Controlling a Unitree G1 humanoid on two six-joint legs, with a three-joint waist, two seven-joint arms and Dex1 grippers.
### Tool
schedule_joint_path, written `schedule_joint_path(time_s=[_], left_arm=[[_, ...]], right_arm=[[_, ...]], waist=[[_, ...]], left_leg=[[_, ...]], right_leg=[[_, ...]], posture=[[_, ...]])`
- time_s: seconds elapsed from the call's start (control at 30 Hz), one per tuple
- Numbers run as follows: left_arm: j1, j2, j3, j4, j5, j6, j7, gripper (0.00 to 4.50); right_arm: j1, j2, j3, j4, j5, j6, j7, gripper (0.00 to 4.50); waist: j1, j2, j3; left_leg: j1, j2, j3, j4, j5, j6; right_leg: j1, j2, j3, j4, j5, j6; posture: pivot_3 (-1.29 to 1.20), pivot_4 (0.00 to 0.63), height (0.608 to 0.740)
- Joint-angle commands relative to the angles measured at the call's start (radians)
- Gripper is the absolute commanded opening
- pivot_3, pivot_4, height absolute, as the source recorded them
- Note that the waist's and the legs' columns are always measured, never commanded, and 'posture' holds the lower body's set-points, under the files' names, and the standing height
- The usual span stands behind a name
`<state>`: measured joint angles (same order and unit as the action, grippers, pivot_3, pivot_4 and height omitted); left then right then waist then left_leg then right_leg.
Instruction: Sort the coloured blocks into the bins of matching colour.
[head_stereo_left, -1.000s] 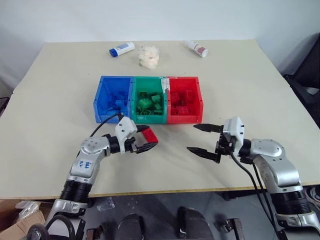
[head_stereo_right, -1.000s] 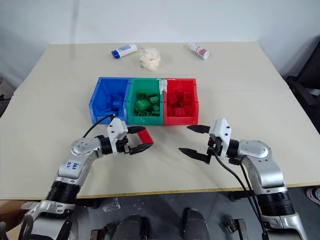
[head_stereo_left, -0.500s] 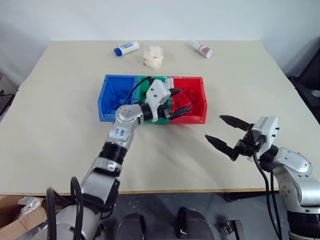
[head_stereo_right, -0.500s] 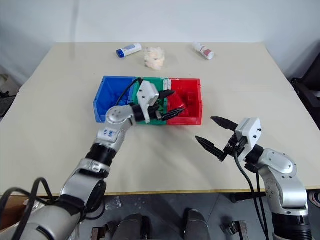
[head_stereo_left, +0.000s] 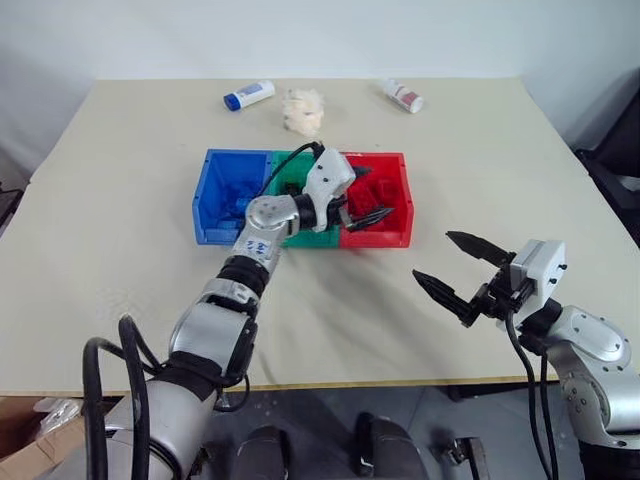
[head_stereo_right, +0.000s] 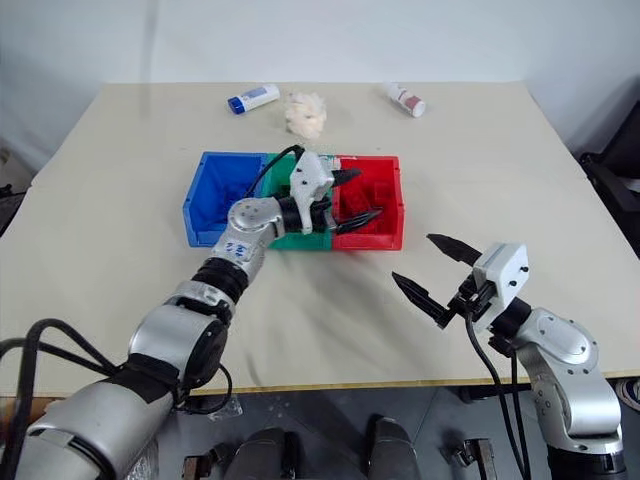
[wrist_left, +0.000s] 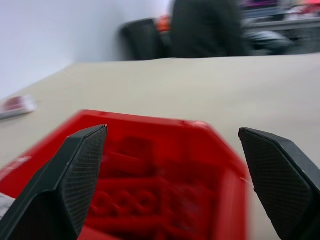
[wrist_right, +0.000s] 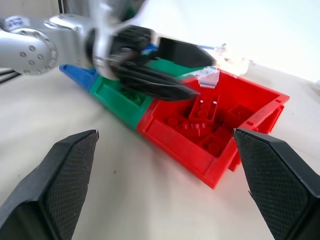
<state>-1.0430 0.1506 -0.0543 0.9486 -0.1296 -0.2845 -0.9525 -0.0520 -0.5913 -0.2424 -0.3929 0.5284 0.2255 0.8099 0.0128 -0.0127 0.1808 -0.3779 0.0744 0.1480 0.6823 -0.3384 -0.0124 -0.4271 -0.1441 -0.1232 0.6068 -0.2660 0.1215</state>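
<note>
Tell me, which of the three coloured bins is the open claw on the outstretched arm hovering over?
The red bin, the one at the robot's right end of the row. The left claw hangs open above it; the green bin and blue bin lie beside it.

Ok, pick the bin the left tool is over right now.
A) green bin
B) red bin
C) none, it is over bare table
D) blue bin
B: the left tool hangs open over the red bin, its two black fingers spread above the red blocks inside, and the left wrist view looks at a low slant across that red tray.
</note>
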Motion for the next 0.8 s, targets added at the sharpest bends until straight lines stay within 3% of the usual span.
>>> schedule_joint_path(time_s=[0.03, 0.17, 0.3, 0.5, 0.8], left_arm=[[0.127, 0.047, 0.019, -0.275, -0.099, 0.103, -0.104, 4.47], [0.358, 0.186, 0.045, -0.644, -0.174, 0.373, -0.092, 4.47], [0.580, 0.353, 0.128, -0.868, -0.265, 0.465, -0.151, 4.47], [0.776, 0.554, 0.316, -0.894, -0.279, 0.456, -0.134, 4.47], [0.774, 0.588, 0.388, -0.817, -0.293, 0.408, -0.103, 4.47]], right_arm=[[-0.032, -0.040, -0.008, 0.011, 0.020, 0.003, 0.044, 4.50], [-0.101, -0.086, 0.016, 0.101, 0.008, -0.003, 0.120, 4.50], [-0.181, -0.127, 0.055, 0.206, -0.013, -0.015, 0.201, 4.50], [-0.284, -0.171, 0.124, 0.384, -0.090, -0.072, 0.314, 4.50], [-0.380, -0.164, 0.157, 0.508, -0.132, -0.114, 0.382, 4.50]], waist=[[-0.004, 0.000, 0.000], [-0.017, 0.000, 0.000], [-0.020, 0.000, 0.000], [-0.018, 0.000, 0.000], [-0.016, 0.000, 0.000]], left_leg=[[0.000, 0.000, 0.000, 0.000, 0.000, 0.000], [0.001, 0.000, 0.000, 0.002, 0.000, 0.000], [0.003, 0.001, 0.001, 0.003, 0.000, 0.000], [0.004, 0.002, 0.001, 0.003, 0.001, 0.000], [0.003, 0.002, 0.002, 0.002, 0.000, -0.001]], right_leg=[[0.000, 0.000, 0.000, 0.001, 0.000, 0.000], [0.000, 0.000, 0.002, 0.004, 0.000, 0.000], [0.000, 0.000, 0.004, 0.006, 0.000, -0.001], [0.000, 0.000, 0.004, 0.006, 0.000, -0.002], [-0.001, 0.000, 0.003, 0.006, 0.000, -0.002]], posture=[[0.00, 0.150, 0.740], [0.00, 0.150, 0.740], [0.00, 0.150, 0.740], [0.00, 0.150, 0.740], [0.00, 0.150, 0.740]])
